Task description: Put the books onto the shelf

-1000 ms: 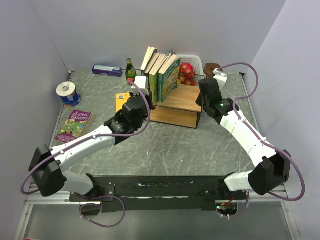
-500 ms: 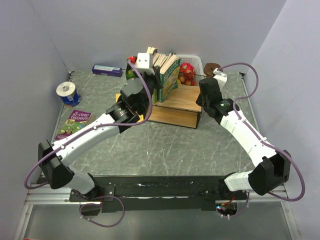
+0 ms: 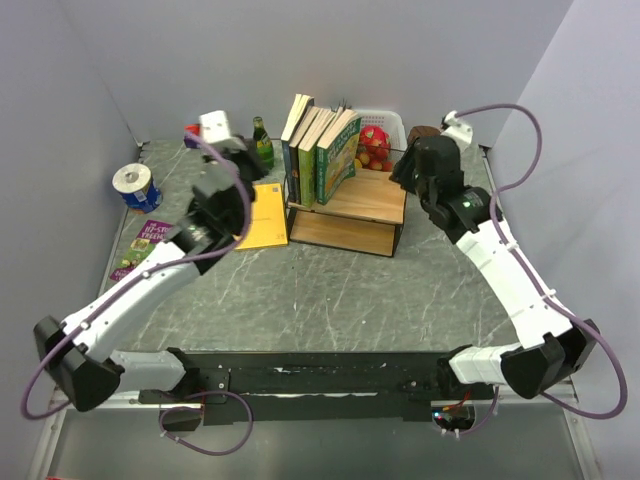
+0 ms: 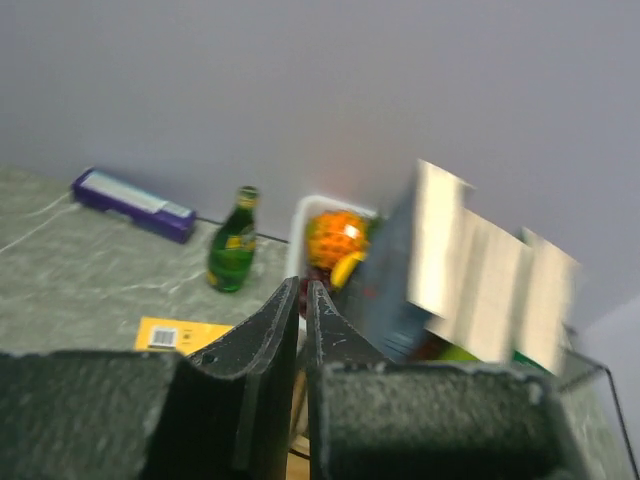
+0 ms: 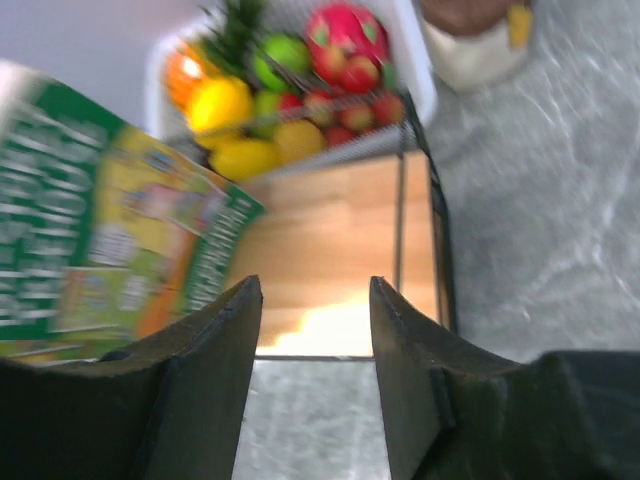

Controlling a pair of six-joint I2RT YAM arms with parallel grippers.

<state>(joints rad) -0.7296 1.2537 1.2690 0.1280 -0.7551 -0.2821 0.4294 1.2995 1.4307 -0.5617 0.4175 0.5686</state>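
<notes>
Several books (image 3: 318, 150) stand leaning on the left end of the shelf (image 3: 355, 212); the bright green cartoon one (image 3: 337, 158) is rightmost. In the right wrist view that green book (image 5: 100, 230) leans over the shelf's top board (image 5: 340, 230). A yellow book (image 3: 262, 214) lies flat left of the shelf, and a purple cartoon book (image 3: 145, 243) lies further left, partly under my left arm. My left gripper (image 3: 243, 158) hovers left of the books, its jaws almost together with nothing between (image 4: 302, 283). My right gripper (image 3: 400, 178) stands open and empty (image 5: 315, 282) over the shelf's right end.
A white fruit basket (image 3: 388, 118) stands behind the shelf. A green bottle (image 3: 261, 140) is by the back wall, with a purple box (image 4: 130, 205) to its left. A blue tin (image 3: 132, 185) sits at far left, a brown object (image 3: 422, 133) at back right.
My left arm swung up and to the left, away from the books, uncovering the yellow book. My right gripper opened and rose over the shelf's right end.
</notes>
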